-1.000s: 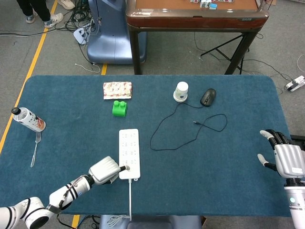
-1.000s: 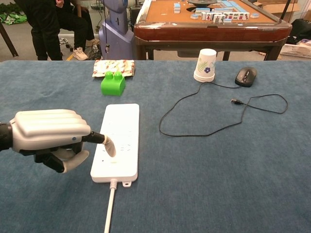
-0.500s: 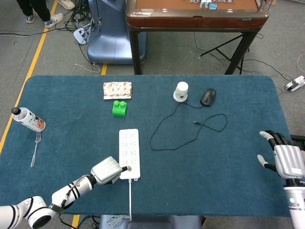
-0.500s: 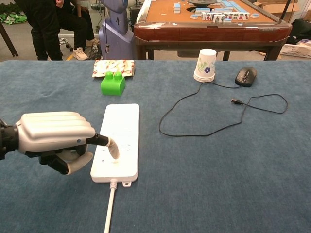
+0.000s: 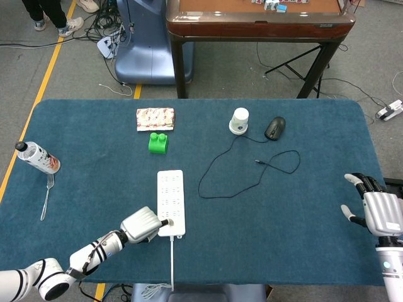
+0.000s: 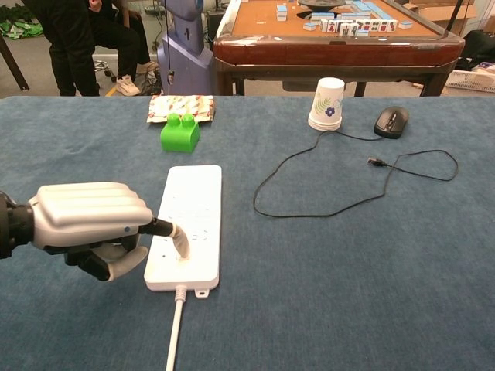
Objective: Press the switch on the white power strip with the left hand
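The white power strip (image 5: 170, 199) (image 6: 188, 222) lies lengthwise near the table's front edge, its cord running off toward me. My left hand (image 5: 140, 224) (image 6: 91, 226) sits at the strip's near left end, fingers curled in, with one extended fingertip (image 6: 179, 245) pressing down on the near end of the strip where the switch is. The switch itself is hidden under that fingertip. My right hand (image 5: 376, 207) hovers at the table's right edge, fingers spread, holding nothing; it does not show in the chest view.
A green block (image 5: 158, 143) and a patterned packet (image 5: 155, 118) lie beyond the strip. A paper cup (image 5: 239, 120), a black mouse (image 5: 274, 128) and its looped cable (image 5: 252, 168) lie at centre right. A bottle (image 5: 37, 157) and fork (image 5: 46, 196) sit far left.
My left hand has sunk slightly, its fingertip staying on the strip. The right hand has not moved.
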